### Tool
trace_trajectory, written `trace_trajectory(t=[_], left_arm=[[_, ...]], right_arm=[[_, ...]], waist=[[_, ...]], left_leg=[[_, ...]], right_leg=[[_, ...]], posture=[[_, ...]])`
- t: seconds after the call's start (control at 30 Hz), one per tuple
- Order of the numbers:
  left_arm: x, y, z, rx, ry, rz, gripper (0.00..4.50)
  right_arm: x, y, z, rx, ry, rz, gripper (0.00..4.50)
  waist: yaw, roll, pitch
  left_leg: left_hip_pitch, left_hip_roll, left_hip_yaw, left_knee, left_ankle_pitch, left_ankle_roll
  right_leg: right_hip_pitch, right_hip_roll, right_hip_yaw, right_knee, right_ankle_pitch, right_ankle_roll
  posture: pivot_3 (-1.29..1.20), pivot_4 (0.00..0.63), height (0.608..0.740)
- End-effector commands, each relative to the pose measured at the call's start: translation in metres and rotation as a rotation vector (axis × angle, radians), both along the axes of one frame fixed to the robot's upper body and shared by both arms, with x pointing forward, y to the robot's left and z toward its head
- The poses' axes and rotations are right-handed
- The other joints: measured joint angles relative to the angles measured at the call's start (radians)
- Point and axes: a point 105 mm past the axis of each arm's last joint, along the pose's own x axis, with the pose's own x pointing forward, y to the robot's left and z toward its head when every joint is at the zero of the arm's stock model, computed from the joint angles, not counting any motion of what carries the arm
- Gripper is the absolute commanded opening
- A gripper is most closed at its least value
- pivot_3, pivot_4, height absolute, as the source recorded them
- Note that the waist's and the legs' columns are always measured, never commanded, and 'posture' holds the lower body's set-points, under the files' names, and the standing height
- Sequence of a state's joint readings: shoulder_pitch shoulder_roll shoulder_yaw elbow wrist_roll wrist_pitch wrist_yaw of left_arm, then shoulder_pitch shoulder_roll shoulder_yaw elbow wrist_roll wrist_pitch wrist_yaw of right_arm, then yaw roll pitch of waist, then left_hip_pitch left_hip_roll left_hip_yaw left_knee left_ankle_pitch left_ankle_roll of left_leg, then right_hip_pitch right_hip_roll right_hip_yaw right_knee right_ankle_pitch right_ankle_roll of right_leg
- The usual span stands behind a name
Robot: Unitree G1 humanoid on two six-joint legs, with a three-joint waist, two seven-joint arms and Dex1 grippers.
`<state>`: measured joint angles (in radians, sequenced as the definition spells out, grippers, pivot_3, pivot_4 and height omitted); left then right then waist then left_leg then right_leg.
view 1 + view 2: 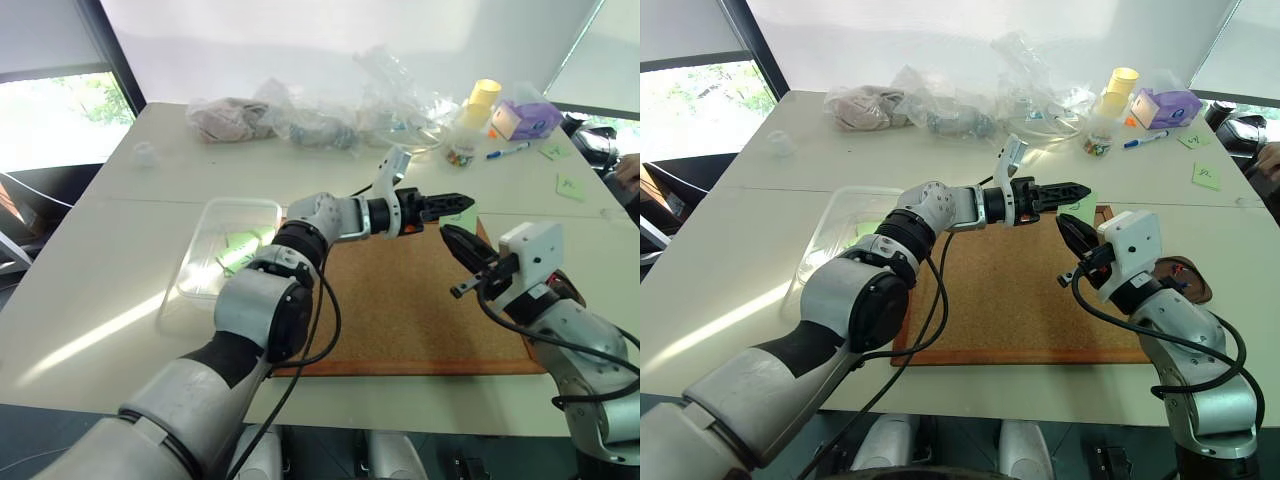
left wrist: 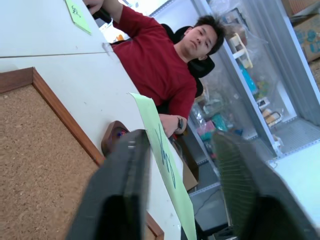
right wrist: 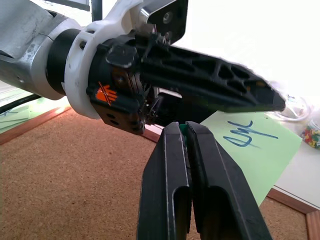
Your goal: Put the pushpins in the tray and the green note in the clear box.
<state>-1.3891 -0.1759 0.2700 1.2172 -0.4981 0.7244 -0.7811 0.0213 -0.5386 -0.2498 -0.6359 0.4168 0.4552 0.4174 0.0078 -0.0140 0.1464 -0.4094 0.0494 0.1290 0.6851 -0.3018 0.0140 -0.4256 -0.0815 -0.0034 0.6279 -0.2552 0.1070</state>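
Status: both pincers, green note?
Right pincer shut on green note corner. Left pincer open, straddling it over corkboard. Nothing in the way.

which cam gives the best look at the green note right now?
Right wrist view: the green note faces the camera flat, with its dark squiggle readable. The left wrist view catches it nearly edge-on, as a thin strip. The two eye views show just a small green patch of it behind the tip of the left claw.
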Motion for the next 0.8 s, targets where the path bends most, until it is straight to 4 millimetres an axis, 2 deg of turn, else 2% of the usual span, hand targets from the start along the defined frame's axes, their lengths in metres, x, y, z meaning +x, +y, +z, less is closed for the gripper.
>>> trace_trajectory(t=[0.03, 0.07, 0.27, 0.47, 0.57, 0.7, 0.8], left_arm=[[0.001, -0.002, 0.016, -0.025, -0.043, -0.004, 0.24], [0.000, -0.002, 0.015, -0.022, -0.044, -0.006, 0.05], [0.002, -0.001, 0.007, 0.011, -0.051, 0.003, 0.05], [0.012, 0.005, -0.019, 0.157, -0.163, 0.084, 0.05], [0.015, 0.009, -0.025, 0.154, -0.123, 0.107, 0.05], [0.014, 0.013, -0.024, 0.138, -0.113, 0.089, 0.05], [0.006, 0.017, -0.023, 0.143, -0.212, 0.008, 0.05]], right_arm=[[-0.007, 0.005, 0.015, -0.018, -0.059, 0.019, 0.00], [-0.007, 0.006, 0.015, -0.020, -0.058, 0.022, 0.00], [-0.007, 0.006, 0.014, -0.049, -0.062, 0.022, 0.00], [-0.007, 0.004, 0.014, -0.038, -0.086, -0.018, 0.00], [-0.008, -0.003, 0.017, 0.017, -0.100, -0.074, 0.00], [-0.005, -0.048, 0.021, 0.229, -0.108, -0.283, 0.00], [-0.003, -0.112, -0.014, 0.294, 0.031, -0.551, 0.00]], waist=[[0.000, 0.000, 0.000], [0.000, 0.000, 0.000], [0.000, 0.000, 0.000], [0.002, 0.000, 0.000], [0.002, 0.000, 0.000], [0.004, 0.000, 0.000], [0.005, 0.000, 0.000]], left_leg=[[0.000, 0.000, 0.000, 0.000, 0.000, 0.000], [0.000, 0.000, 0.000, 0.000, 0.000, 0.000], [0.000, 0.000, 0.000, 0.000, 0.000, 0.000], [0.000, 0.000, 0.000, 0.000, 0.000, 0.000], [0.000, 0.000, 0.000, 0.000, 0.000, 0.000], [0.000, 0.000, 0.000, 0.000, 0.000, 0.000], [0.000, 0.000, 0.001, 0.000, 0.000, 0.000]], right_leg=[[0.000, 0.000, 0.000, 0.000, 0.000, 0.000], [0.000, 0.000, 0.000, 0.000, 0.000, 0.000], [0.000, 0.000, 0.000, 0.000, 0.000, 0.000], [0.000, 0.000, 0.000, 0.000, 0.000, 0.000], [0.000, 0.000, 0.000, 0.000, 0.000, 0.000], [0.000, 0.000, 0.000, 0.000, 0.000, 0.000], [0.000, 0.000, 0.000, 0.000, 0.000, 0.000]], posture=[[0.00, 0.150, 0.737], [0.00, 0.150, 0.737], [0.00, 0.150, 0.737], [0.00, 0.150, 0.737], [0.00, 0.150, 0.737], [0.00, 0.150, 0.737], [0.00, 0.150, 0.737]])
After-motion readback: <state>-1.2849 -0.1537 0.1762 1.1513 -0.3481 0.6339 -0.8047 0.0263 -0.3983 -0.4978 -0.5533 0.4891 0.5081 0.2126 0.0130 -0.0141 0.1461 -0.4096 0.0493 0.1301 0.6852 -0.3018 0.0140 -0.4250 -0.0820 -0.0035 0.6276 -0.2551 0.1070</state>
